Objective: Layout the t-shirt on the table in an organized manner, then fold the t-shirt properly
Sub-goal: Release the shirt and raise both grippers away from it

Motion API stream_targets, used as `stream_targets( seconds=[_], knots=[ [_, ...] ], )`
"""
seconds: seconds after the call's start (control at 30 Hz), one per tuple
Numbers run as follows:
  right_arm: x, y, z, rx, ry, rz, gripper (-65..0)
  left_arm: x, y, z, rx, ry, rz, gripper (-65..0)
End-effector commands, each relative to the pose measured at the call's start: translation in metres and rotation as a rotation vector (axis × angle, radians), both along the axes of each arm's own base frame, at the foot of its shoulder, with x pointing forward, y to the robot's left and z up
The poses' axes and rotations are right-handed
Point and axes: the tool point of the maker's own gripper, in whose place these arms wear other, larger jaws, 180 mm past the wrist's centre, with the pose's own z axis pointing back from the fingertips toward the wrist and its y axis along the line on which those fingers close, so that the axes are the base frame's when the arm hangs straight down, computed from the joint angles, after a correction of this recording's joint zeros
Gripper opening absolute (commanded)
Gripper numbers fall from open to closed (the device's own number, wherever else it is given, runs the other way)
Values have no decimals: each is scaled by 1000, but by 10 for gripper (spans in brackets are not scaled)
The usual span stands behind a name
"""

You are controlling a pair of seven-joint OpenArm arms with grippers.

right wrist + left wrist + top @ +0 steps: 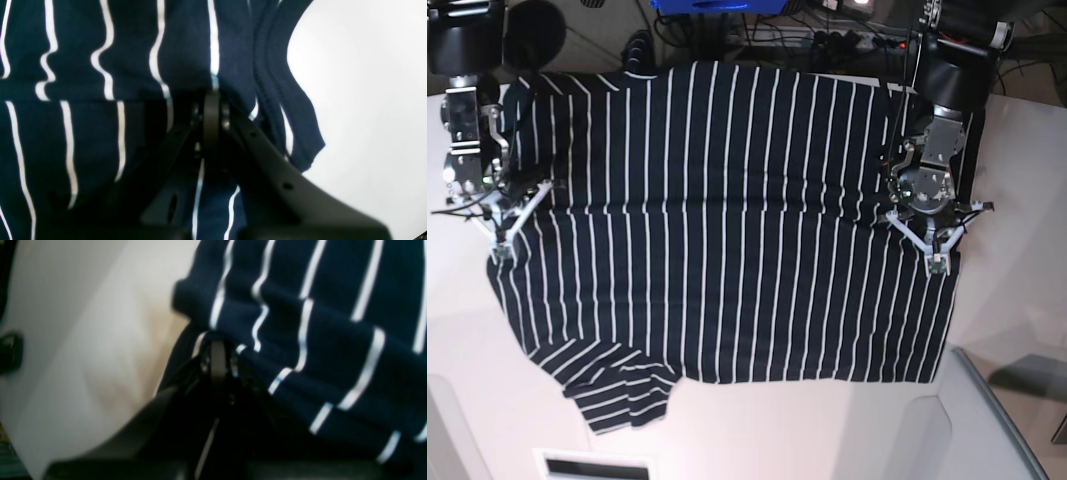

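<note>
Now the t-shirt (727, 220) lies spread across the desk (1017, 180), each side edge pinched by left jaws (935, 262) and right jaws (500, 250).

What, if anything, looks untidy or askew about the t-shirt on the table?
The t-shirt lies mostly flat, but one sleeve at the near corner on the right gripper side is crumpled and twisted, its stripes running askew. A crease crosses the middle.

Base view looks straight down; both wrist views sit close over the same t-shirt (727, 220).
</note>
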Motion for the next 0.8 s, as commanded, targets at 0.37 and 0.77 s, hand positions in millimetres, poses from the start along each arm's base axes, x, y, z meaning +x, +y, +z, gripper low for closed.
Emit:
stream_targets(
  seconds=[0.37,0.77],
  knots=[
    [34,-29,-16,-6,26,-67,-650,64,-15,15,-36,-57,-3,-650],
    [99,-28,11,-40,-44,-7,-650,88,-9,32,-25,-109,3,-650]
  ],
)
